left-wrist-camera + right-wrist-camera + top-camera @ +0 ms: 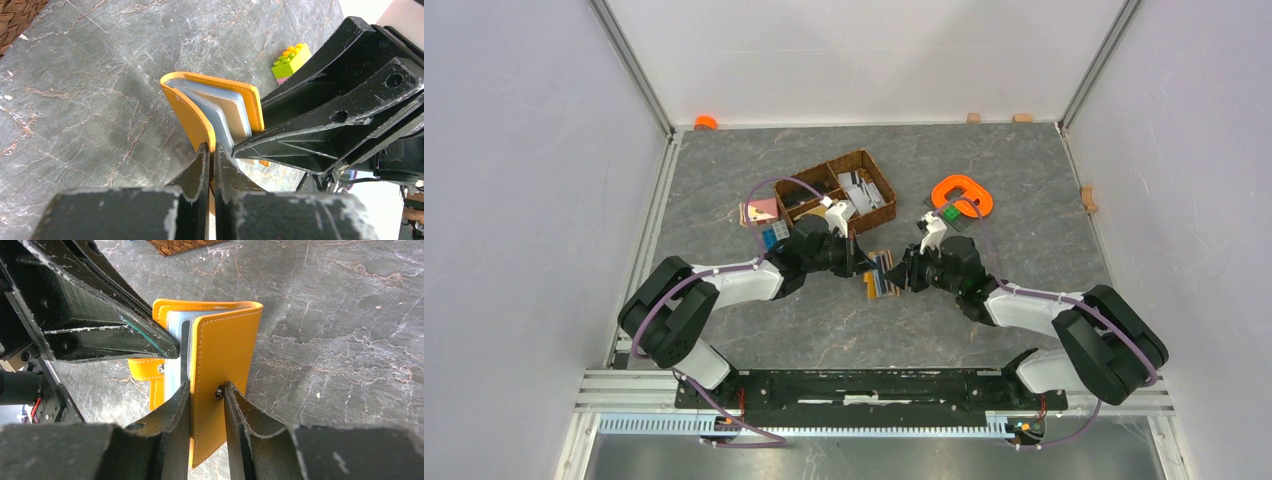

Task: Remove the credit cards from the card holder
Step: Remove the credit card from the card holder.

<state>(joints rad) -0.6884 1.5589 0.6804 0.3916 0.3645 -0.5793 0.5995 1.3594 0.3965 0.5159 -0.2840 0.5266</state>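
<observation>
Mustard-orange card holder (230, 340) sits partly open between both grippers. Left gripper (211, 151) is clamped on one cover (192, 117). Right gripper (206, 387) straddles the other, can't tell if gripping.

1. Card holder (225, 345): orange, partly open, with pale blue and grey leaves showing between its covers.
2. Right gripper (207, 390): jaws apart, one finger on each side of the near cover, at the snap stud (219, 391).
3. Left gripper (167, 345): tip meeting the leaves from the left, above the closure tab (145, 369).
4. Grey marbled table (340, 340), with a wicker basket (180, 245) at the top edge.
</observation>
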